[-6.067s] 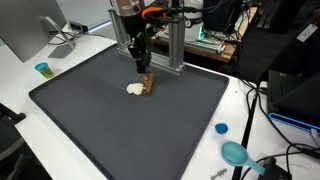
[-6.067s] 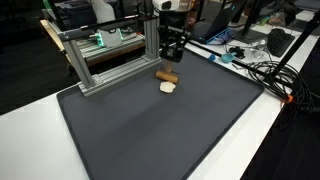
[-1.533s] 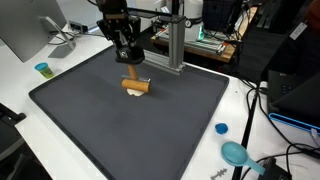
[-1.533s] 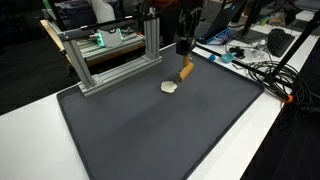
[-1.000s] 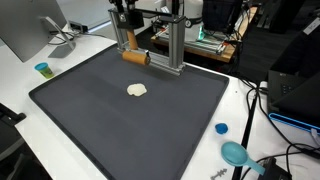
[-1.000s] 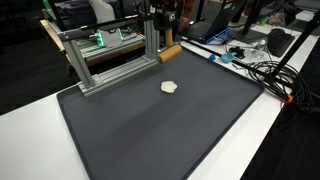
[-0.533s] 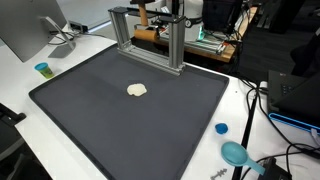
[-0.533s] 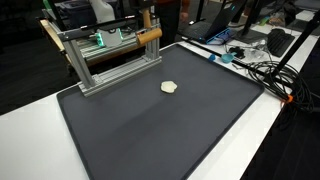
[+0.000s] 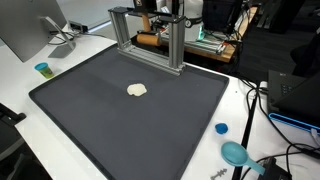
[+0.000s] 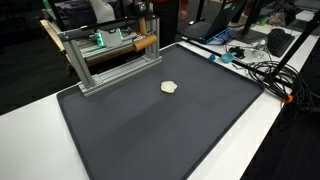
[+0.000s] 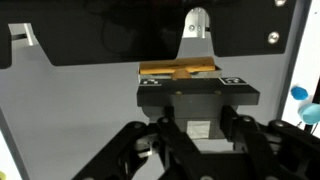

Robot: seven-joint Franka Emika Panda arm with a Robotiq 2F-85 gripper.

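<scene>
**Exterior view, item 1.** Gripper [image 9: 150, 32]: closed on a black block atop a wooden stick [image 9: 148, 40], held up near the top of the picture. The stick is a short, light-brown bar lying level. It is seen against the opening of an aluminium frame [image 9: 181, 45], high above the mat [image 9: 130, 125]. A cream piece [image 9: 137, 90] lies alone on the mat, well apart from the stick. A blue cup [image 9: 42, 69] and a blue lid [image 9: 221, 128] stand on the white table outside the mat.

**Exterior view, item 2.** Gripper [image 10: 145, 34]: clamped on the black block atop the wooden stick [image 10: 146, 43]. The stick is orange-brown and horizontal, level with the upper end of the aluminium frame [image 10: 120, 76]. The cream piece [image 10: 171, 87] rests on the mat [image 10: 160, 130], near its far edge.

**Wrist view.** Gripper [image 11: 180, 78]: it enters from below, with the black block at its tips and the wooden stick [image 11: 178, 71] lying crosswise beyond it. The stick shows a tan face with darker grain at its middle. The fingertips themselves are hard to make out.
</scene>
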